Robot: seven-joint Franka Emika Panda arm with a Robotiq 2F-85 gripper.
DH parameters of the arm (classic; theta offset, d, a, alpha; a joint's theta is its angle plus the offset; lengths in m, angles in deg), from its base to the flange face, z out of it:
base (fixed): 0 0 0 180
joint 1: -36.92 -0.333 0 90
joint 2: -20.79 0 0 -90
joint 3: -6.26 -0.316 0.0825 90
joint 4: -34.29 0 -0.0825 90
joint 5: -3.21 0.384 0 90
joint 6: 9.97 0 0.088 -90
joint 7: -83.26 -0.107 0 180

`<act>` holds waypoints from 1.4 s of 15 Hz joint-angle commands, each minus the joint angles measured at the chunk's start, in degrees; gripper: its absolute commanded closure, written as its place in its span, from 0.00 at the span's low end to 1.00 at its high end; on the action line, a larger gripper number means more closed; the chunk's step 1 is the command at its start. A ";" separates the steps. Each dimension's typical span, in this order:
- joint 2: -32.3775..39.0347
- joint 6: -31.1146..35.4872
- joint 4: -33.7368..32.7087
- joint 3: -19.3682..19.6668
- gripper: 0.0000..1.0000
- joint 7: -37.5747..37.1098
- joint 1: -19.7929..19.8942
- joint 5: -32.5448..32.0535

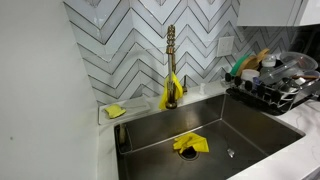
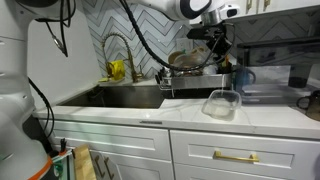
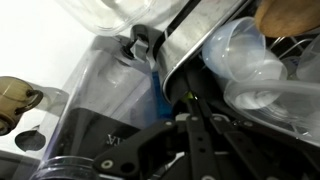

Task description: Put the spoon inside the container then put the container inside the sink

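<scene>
Hand (image 3: 195, 115) pinched shut over black wire rack (image 1: 285, 98), clear rounded plastic container (image 2: 222, 103) on white counter (image 2: 125, 113), rectangular steel sink (image 1: 160, 132)

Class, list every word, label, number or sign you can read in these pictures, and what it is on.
None can be read.
Dark item seen through the clear plastic container: pale letters on its body, blurred and cut off, unreadable.
Dish rack: any labels on things in it are too small to tell.
</scene>
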 commanded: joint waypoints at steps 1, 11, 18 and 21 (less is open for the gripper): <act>0.62 -0.01 -0.85 -0.58 0.99 0.04 0.88 0.08; -7.66 -0.45 2.87 0.45 0.99 -3.28 -0.11 -2.97; -12.56 -16.96 5.00 1.19 0.99 -5.47 -0.73 -13.68; -11.06 -24.43 4.79 1.04 0.99 -3.20 -0.46 -16.19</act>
